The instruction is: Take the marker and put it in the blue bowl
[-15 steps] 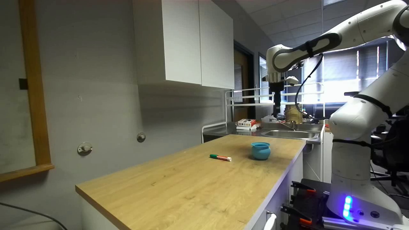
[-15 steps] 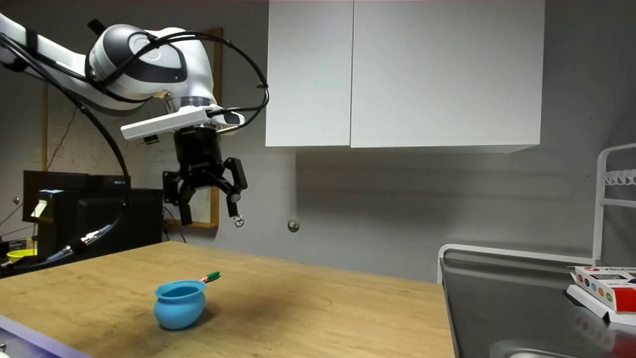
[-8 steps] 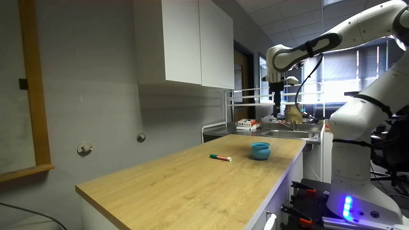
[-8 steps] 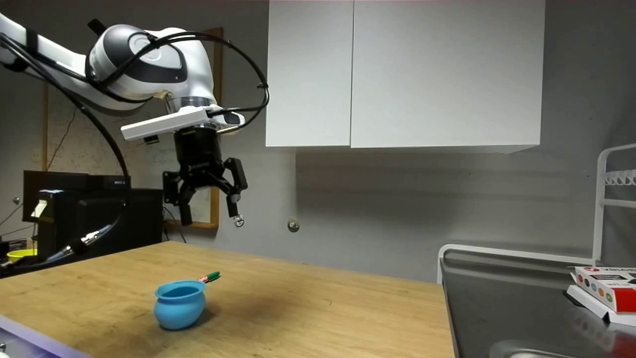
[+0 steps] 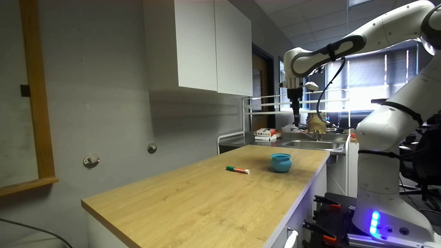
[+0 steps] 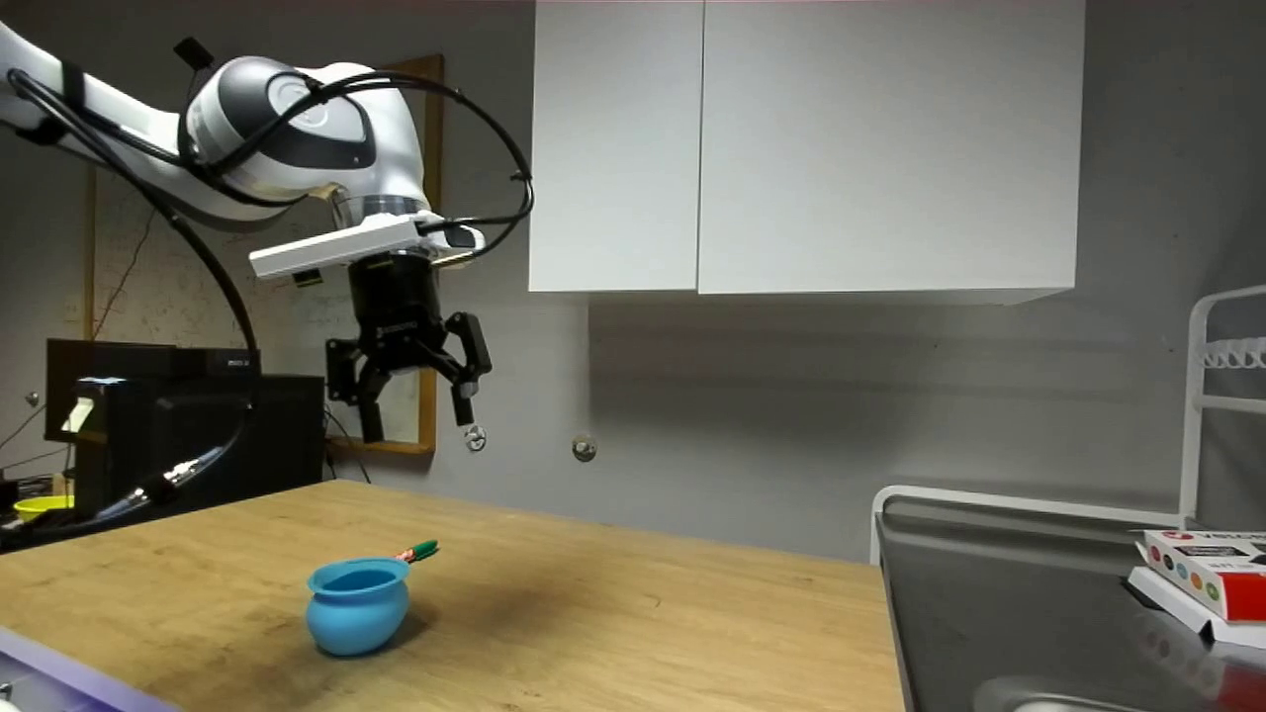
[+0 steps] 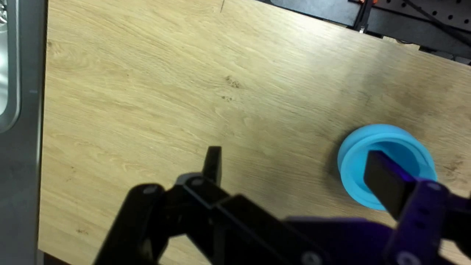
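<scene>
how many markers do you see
1: the marker on the wooden counter, apart from the blue bowl. The claw partly blocks the wrist view into the bowl, so another could hide there.

By the counter's long edge (image 5: 299, 197), the white arm (image 5: 386, 134) has grey panels (image 6: 318, 148), black cables (image 6: 396, 81), blue lights (image 5: 374, 224) and a black gripper (image 6: 417, 419).

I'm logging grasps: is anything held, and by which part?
Nothing: the black two-fingered gripper hangs open; the slim red-green marker lies on the tan wood-grain tabletop.
</scene>
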